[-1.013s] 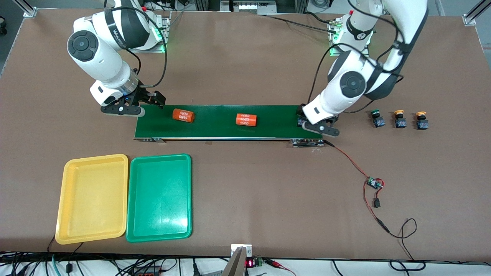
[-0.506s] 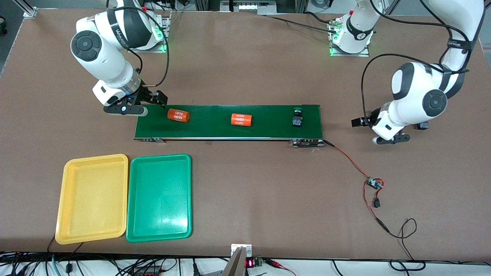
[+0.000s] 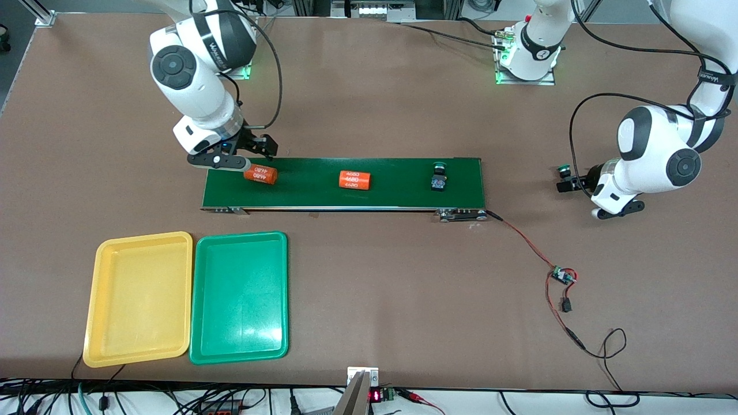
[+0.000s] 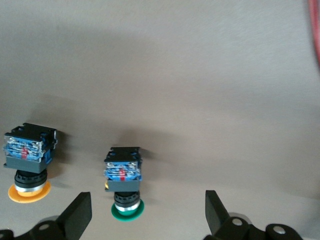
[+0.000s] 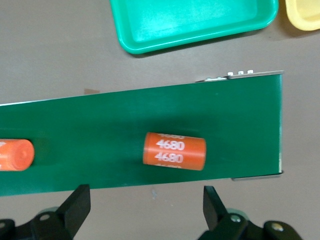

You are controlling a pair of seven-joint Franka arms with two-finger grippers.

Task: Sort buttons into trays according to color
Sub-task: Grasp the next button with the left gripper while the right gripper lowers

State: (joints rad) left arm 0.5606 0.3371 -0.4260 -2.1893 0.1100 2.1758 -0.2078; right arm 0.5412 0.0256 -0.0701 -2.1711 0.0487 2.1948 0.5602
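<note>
Both arms work a button-sorting table. At the frame's right, the left gripper (image 4: 145, 215), fingers spread and empty, hovers over a green button (image 4: 124, 186) just beside a yellow-orange button (image 4: 29, 163); a skewed descent could knock either over. Upper left, the right gripper (image 5: 145, 210), also spread, hangs over an orange cylinder (image 5: 175, 151) on the conveyor belt (image 3: 392, 190), risking a wrong pick. Another green-capped button (image 3: 439, 176) rides the belt; the yellow tray (image 3: 92, 300) and green tray (image 3: 199, 300) lie lower left.

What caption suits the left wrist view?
Open left end effector over a green-capped push-button switch, an orange-capped push-button switch beside it.
</note>
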